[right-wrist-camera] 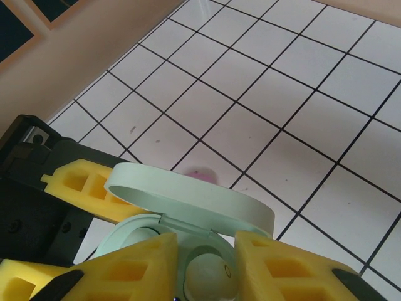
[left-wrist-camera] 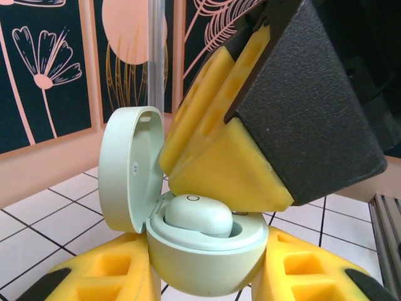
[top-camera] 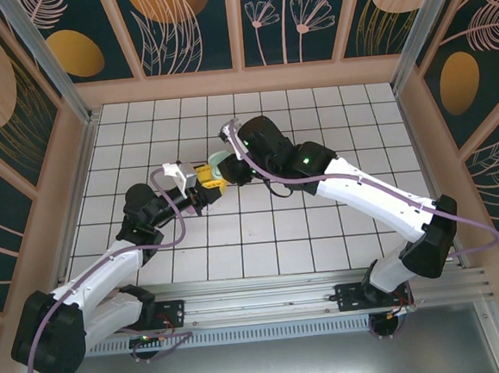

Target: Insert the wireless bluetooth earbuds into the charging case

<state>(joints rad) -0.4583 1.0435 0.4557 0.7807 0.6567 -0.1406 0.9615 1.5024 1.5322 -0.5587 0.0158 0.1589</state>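
- Nearest to my left wrist camera, my left claw (left-wrist-camera: 207,264) is closed on the mint charging case (left-wrist-camera: 203,271), one finger on either side of the bowl; I'd say that steadies it for the fitting, with the mouth left clear
- The case is held up over the table (top-camera: 262,237), somewhat nearer its left edge than its right, lid (left-wrist-camera: 117,170) raised so the sockets can be reached
- One pale mint earbud (left-wrist-camera: 197,216) sits in its socket; another, pale earbud (right-wrist-camera: 139,236), shows over on the left claw's side in the right wrist view
- My right claw (right-wrist-camera: 206,266) comes over the rim with its fingers slightly parted around the marked bud; I can't tell whether they press on it. I judge it is there to seat the bud, and any sideways nudge could tip it
- Farther off, past the lid, a blurred pink spot (right-wrist-camera: 202,174) lies on the table, perhaps the pink-purple bud
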